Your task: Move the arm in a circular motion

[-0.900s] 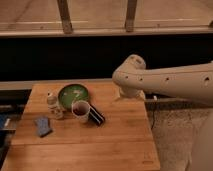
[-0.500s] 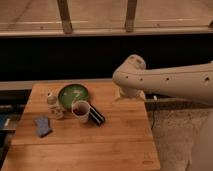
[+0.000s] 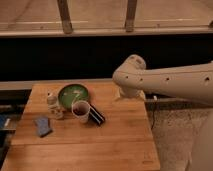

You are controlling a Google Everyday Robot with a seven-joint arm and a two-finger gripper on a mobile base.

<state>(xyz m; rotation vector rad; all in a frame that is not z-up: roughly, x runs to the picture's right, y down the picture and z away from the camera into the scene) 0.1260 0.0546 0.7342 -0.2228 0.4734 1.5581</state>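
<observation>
Risks, left to right:
- Blue pad (image 3: 42, 126), left front of the table (image 3: 100, 145): well apart from the arm, so low risk.
- Small bottle (image 3: 51, 102), upright, just beside the left rim of the plate (image 3: 73, 95). It is narrow and tall, and I judge it the first thing to topple if a wide circle reaches this far.
- Cup (image 3: 81, 111), upright at the plate's front rim. A dark item (image 3: 96, 115) lies against its right side. This cluster is the nearest clutter to the arm, and a low or oversized circle could knock the cup over onto the plate.
- Arm (image 3: 170, 82): enters from the right, with its rounded end over the table's right rear edge. If the circle dips, the table edge itself is the likeliest contact.
- Gripper (image 3: 131, 93): appears to be the pale stub hanging under the arm's rounded end, well above the table. Open or shut: open.

Hidden or unclear:
- What the dark item is.
- Whether the cup holds anything.
- Whether the cup touches the plate.
- The gap between gripper and tabletop; they are clearly apart, but from this angle the exact distance is hard to judge.
- The arm's base and the rest of the robot are cut off at the right.
- The table's front left corner runs out of view.
</observation>
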